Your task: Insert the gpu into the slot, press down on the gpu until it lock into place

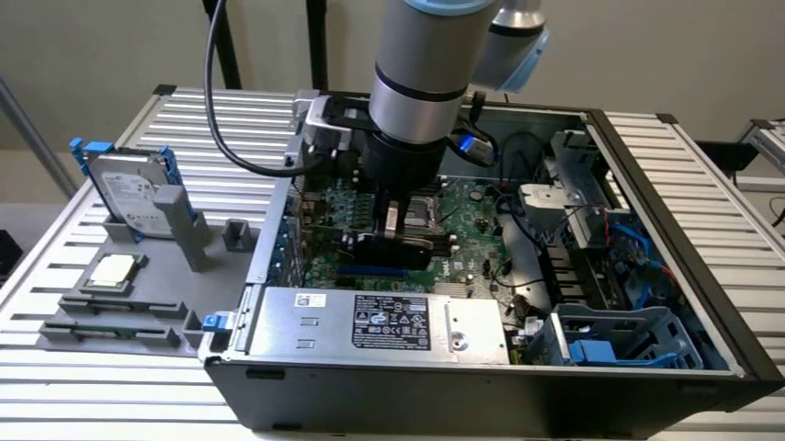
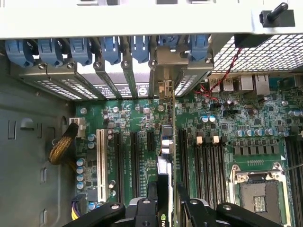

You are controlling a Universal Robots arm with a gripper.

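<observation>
My gripper point(image 1: 395, 246) hangs inside the open computer case point(image 1: 638, 367) over the green motherboard point(image 1: 472, 216), shut on the gpu point(image 1: 405, 250), a small black card held on edge. Just below the card, on the side toward the silver box, a bit of the bright blue slot point(image 1: 368, 272) shows. In the wrist view the two black fingers point(image 2: 142, 208) clamp the gpu point(image 2: 164, 177), which is seen edge-on. Its metal bracket end point(image 2: 165, 87) sits among the rear expansion covers. The card itself hides the slot beneath it, so I cannot tell how deep it sits.
A silver labelled power supply point(image 1: 381, 322) lies along the case's near side. The parallel black memory strips point(image 2: 210, 158), a white expansion connector point(image 2: 100, 161) and the CPU socket point(image 2: 258, 194) flank the card. Outside, a grey drive with blue frame point(image 1: 129, 188) and a processor chip point(image 1: 113, 269) rest on a fixture.
</observation>
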